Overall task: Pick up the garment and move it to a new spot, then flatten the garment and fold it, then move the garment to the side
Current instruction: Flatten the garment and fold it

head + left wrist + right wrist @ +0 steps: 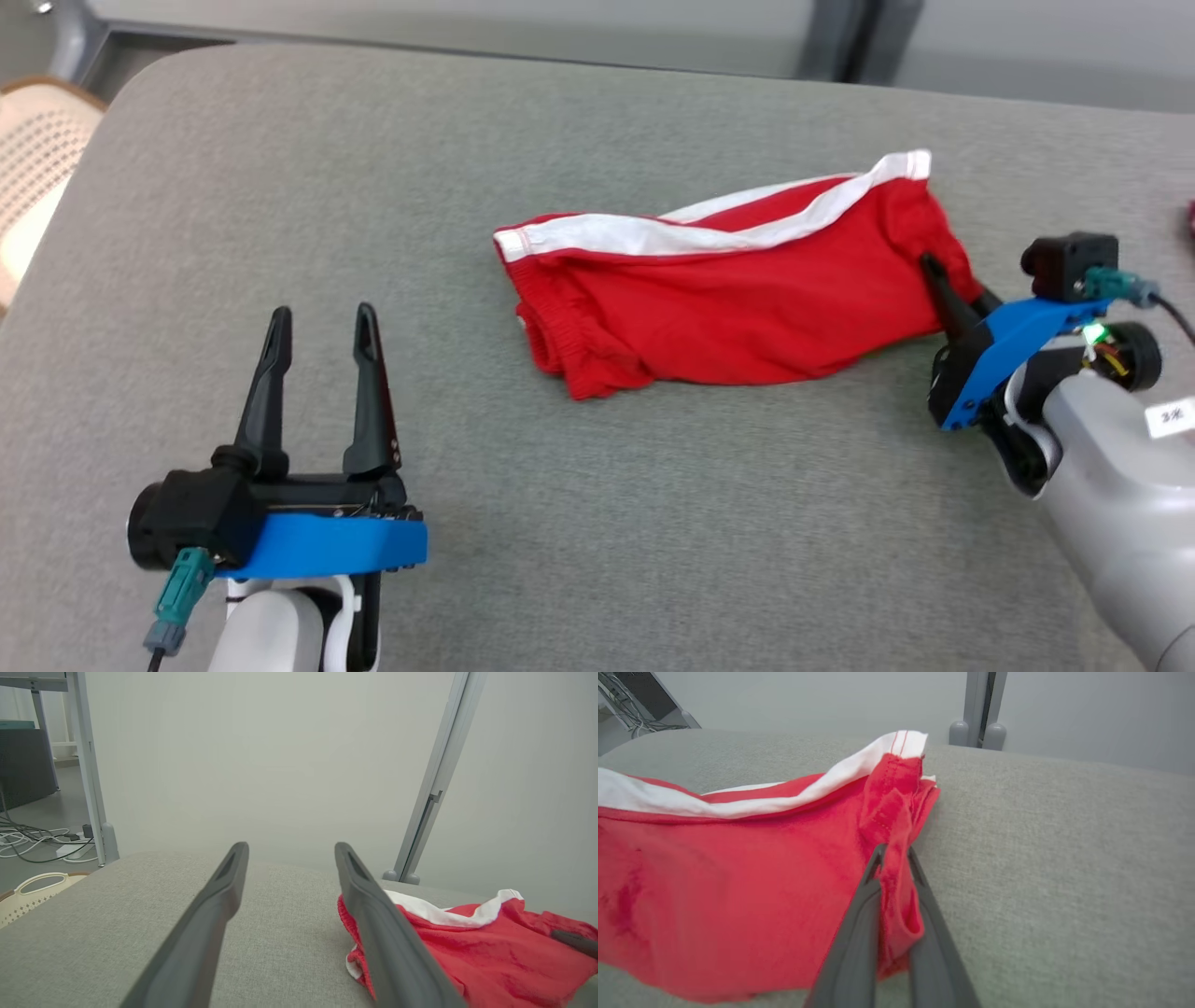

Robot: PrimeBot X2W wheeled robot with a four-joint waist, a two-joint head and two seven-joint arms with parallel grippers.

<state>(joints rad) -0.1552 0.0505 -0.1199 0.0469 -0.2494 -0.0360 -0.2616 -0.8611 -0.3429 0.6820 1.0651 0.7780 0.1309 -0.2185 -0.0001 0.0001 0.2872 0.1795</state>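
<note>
Red garment [728,299] with a white side stripe lies crumpled, partly flat, on the grey fabric table [280,187], a bit right of centre, long axis running left to right. The elastic waistband end points left and the hem end right, with the stripe along the far edge. Right gripper [894,853] comes in from the right and is clamped on the garment's right hem: the right wrist view shows a fold of red cloth pinched between the two dark fingers, and that edge is bunched up around them. Left gripper [323,313] is at near left, fingers apart and holding nothing, well apart from the garment and pointing toward the far side. A cream perforated basket [37,159] sits off the table's far left corner. Cables [28,840] lie on the floor beyond it, beside a grey post [88,774].
</note>
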